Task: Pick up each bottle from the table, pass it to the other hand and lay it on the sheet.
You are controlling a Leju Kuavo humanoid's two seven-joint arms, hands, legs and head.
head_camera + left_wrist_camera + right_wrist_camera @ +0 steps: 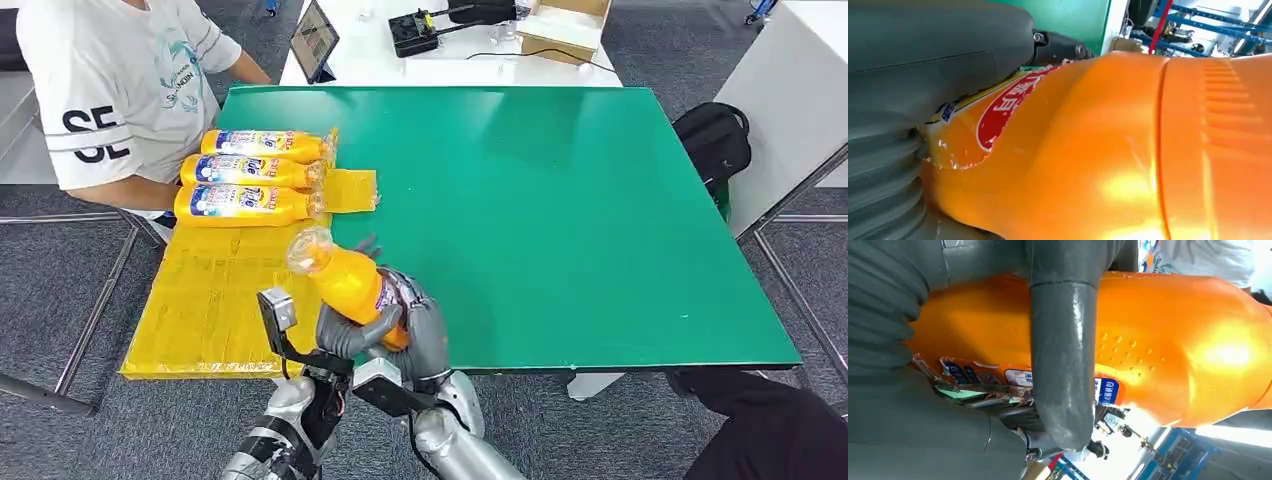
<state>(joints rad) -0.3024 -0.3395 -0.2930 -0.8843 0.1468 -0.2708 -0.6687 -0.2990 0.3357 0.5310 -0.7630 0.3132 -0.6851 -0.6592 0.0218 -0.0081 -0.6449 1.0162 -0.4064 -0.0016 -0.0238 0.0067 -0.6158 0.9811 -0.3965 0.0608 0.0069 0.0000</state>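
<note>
An orange bottle (345,282) with a clear cap end is held tilted above the table's front edge, its cap pointing toward the yellow sheet (200,300). My left hand (345,335) grips its lower body from the left, and my right hand (425,330) wraps it from the right. Up close, the bottle (1108,150) lies against my left hand (923,75). In the right wrist view a thick grey finger of my left hand crosses the bottle (1173,340). Three more bottles (250,172) lie side by side on the sheet's far end.
The green table (560,220) spreads to the right. A person in a white T-shirt (120,90) sits at the far left, one forearm beside the laid bottles. A tablet (313,40) and boxes stand on the white table behind. A black bag (712,140) rests at the right.
</note>
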